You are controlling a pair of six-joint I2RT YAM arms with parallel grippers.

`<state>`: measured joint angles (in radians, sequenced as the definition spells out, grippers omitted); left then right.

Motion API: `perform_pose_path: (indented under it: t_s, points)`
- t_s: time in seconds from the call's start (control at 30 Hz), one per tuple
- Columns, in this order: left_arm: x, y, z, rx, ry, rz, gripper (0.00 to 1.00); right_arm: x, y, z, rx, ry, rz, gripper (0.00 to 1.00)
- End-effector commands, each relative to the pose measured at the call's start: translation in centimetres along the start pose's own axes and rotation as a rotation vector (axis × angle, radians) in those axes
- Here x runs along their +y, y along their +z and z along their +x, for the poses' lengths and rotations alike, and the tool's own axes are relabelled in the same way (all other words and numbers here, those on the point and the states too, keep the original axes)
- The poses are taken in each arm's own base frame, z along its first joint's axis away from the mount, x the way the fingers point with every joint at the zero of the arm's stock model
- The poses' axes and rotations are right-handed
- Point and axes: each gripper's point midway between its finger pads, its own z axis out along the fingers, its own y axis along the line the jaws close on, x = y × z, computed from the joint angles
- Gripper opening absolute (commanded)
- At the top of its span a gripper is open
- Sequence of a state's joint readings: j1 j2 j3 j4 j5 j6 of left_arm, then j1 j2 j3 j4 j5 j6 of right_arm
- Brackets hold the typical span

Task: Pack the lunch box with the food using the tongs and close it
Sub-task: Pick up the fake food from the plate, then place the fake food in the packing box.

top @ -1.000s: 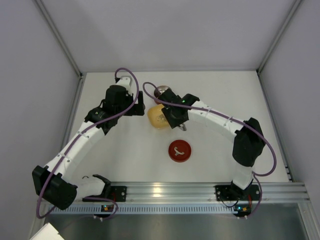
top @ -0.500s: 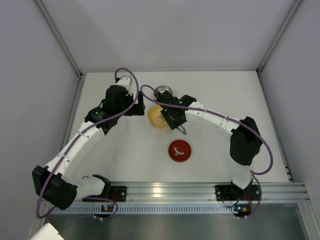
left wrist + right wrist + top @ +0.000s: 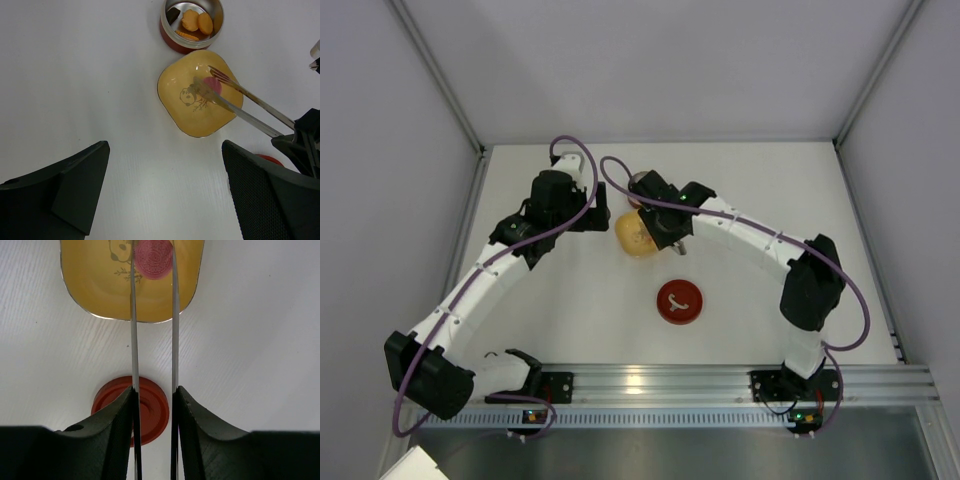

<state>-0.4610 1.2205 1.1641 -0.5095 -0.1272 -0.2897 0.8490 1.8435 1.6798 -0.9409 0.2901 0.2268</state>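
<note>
The lunch box (image 3: 191,25), a red tin with a silver inside, stands open and holds orange pieces (image 3: 197,22) and a brown one. Its red lid (image 3: 680,302) lies flat nearer the arm bases. My right gripper (image 3: 154,390) is shut on the tongs (image 3: 133,330), whose two arms reach over a yellow dish (image 3: 95,285). One pink food piece (image 3: 154,257) lies in that dish between the tong tips; I cannot tell whether they touch it. My left gripper (image 3: 164,147) hovers open and empty, left of the dish.
In the top view the yellow dish (image 3: 635,235) sits mid-table, with the tin (image 3: 638,182) just behind it, half hidden by the right arm. Grey walls close off the left, back and right of the white table (image 3: 770,180). A metal rail (image 3: 720,380) runs along the near edge.
My right gripper has shifted slightly toward the far left, further over the dish, with the tongs in it. The left arm has not moved.
</note>
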Motion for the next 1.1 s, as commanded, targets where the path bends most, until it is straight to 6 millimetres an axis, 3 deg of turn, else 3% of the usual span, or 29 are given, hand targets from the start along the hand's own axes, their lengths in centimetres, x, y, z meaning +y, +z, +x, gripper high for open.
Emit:
perform_pose_path:
  t_s: [0.0, 0.23, 0.47, 0.6, 1.07]
  points:
    - [-0.1, 0.3, 0.0, -0.001, -0.005, 0.001, 0.99, -0.6, -2.2, -2.4, -0.076, 0.01, 0.014, 0.36]
    - [0.0, 0.3, 0.0, -0.002, -0.005, 0.0, 0.99, -1.4, -3.0, -4.1, -0.112, 0.033, 0.016, 0.36]
    - [-0.1, 0.3, 0.0, 0.001, -0.004, 0.002, 0.99, -4.3, -3.6, -8.1, -0.19, 0.125, 0.022, 0.37]
    - [0.0, 0.4, 0.0, 0.0, -0.002, -0.001, 0.99, -5.5, -2.3, -9.6, -0.201, 0.168, 0.025, 0.38]
    - [0.1, 0.4, 0.0, -0.001, -0.001, -0.005, 0.99, -6.0, 1.4, -12.3, -0.233, 0.22, 0.005, 0.4]
